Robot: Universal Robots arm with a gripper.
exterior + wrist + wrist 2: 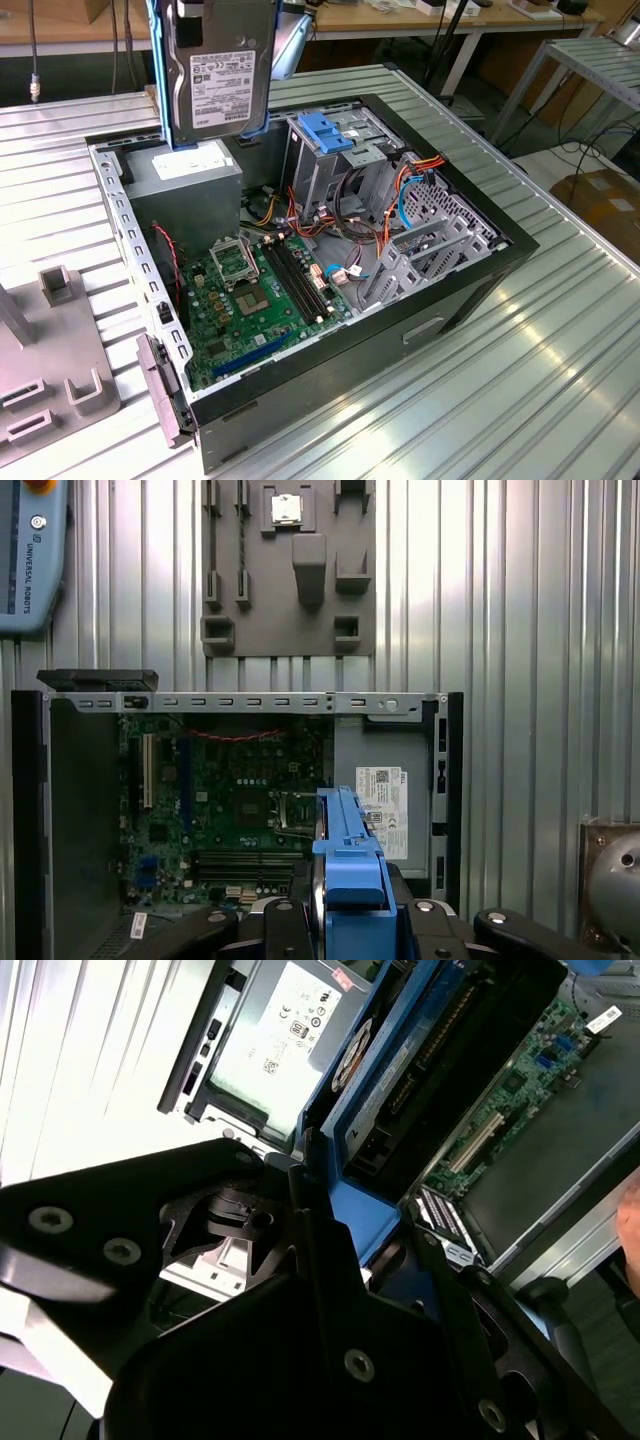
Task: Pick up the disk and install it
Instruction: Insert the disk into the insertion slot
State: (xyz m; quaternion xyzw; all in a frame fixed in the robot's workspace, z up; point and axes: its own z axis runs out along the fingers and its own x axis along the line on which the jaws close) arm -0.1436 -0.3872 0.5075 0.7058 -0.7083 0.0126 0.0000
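Second wrist view shows the hand closed on the blue frame of the disk, with black fingers on either side of it, so the disk is pinched rather than loose. The disk hangs on edge straight below the hand, in the air above the open computer case and apart from everything inside it. Beneath its lower edge sits the grey box with the white sticker. The metal cage with its blue latch stands just off to one side of the hand's line.

The step in hand looks like the carry over the case. Doing it well, I judge, calls for a firm squeeze on a plastic frame that may flex. It also calls for a disk that is plumb and square to the cage, with its lower edge clear of the box and the loose cables.

The hand points down at the bench, wrist roughly vertical.
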